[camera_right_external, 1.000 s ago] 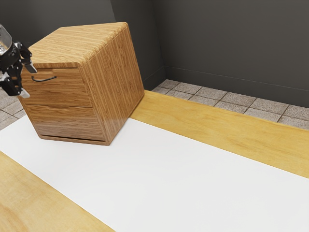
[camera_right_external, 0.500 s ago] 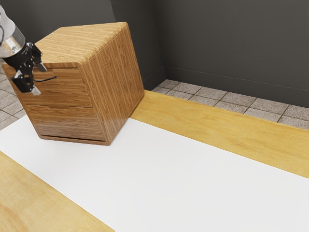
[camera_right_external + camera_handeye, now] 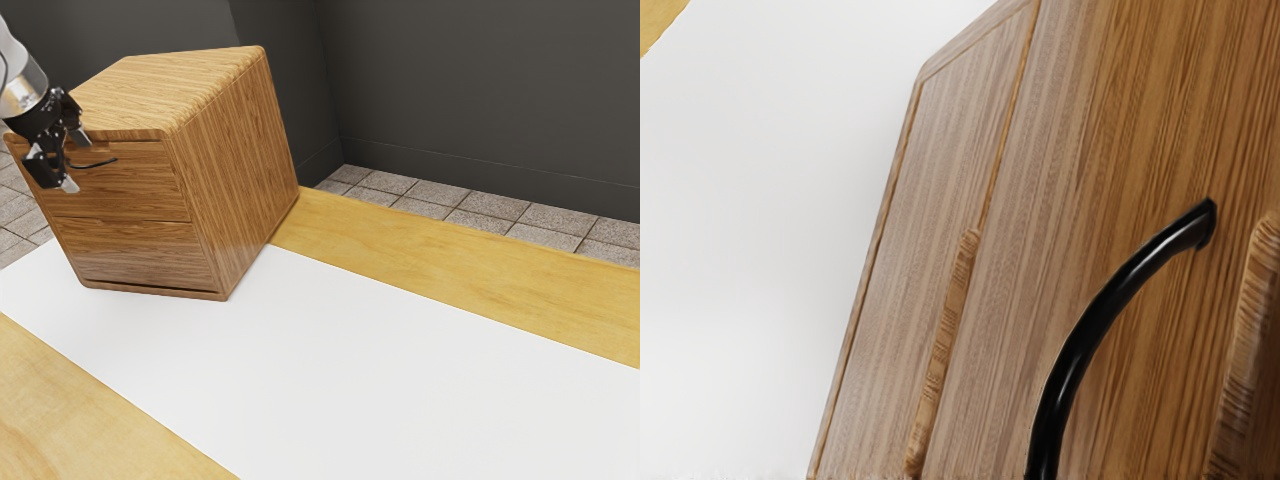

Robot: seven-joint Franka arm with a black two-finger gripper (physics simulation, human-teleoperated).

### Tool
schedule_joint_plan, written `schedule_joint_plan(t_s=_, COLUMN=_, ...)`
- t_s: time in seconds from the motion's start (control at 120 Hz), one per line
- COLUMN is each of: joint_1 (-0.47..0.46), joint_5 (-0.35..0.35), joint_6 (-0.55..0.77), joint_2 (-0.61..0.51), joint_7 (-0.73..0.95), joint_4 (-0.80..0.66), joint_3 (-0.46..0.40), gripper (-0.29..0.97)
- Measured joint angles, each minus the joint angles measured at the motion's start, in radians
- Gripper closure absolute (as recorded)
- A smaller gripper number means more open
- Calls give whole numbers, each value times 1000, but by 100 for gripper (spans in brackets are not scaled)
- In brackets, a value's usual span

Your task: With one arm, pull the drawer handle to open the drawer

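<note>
A wooden cabinet [image 3: 200, 150] with two drawers stands at the back left of the table. The top drawer [image 3: 130, 180] looks flush with the cabinet front and carries a thin black curved handle [image 3: 98, 162] [image 3: 1095, 325]. My black gripper [image 3: 70, 161] is at the handle's left end in the exterior view. It is open, with one finger above the bar and one finger below it. The wrist view looks at a slant onto the drawer fronts from close range, with the handle arching across the top drawer's face.
The lower drawer [image 3: 140, 245] sits beneath the top one. A white mat [image 3: 330, 370] covers the wooden table [image 3: 470, 265] in front of the cabinet. Grey floor tiles [image 3: 500, 210] and a dark wall lie behind.
Since one second ago my gripper rose and moved right from beside the cabinet's left edge onto the handle's left end. In the last half second it barely shifted.
</note>
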Motion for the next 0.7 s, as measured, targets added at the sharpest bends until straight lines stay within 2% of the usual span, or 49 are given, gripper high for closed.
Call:
schedule_joint_plan(t_s=0.242, joint_1=-28, joint_5=-6, joint_6=13, joint_2=-75, joint_7=7, joint_4=-103, joint_3=-1, gripper=2)
schedule_joint_plan(t_s=0.433, joint_1=-22, joint_5=-26, joint_6=23, joint_2=-70, joint_7=11, joint_4=-106, joint_3=5, gripper=13)
schedule_joint_plan(t_s=0.7, joint_1=14, joint_5=-33, joint_6=33, joint_2=-35, joint_7=16, joint_4=-76, joint_3=5, gripper=19)
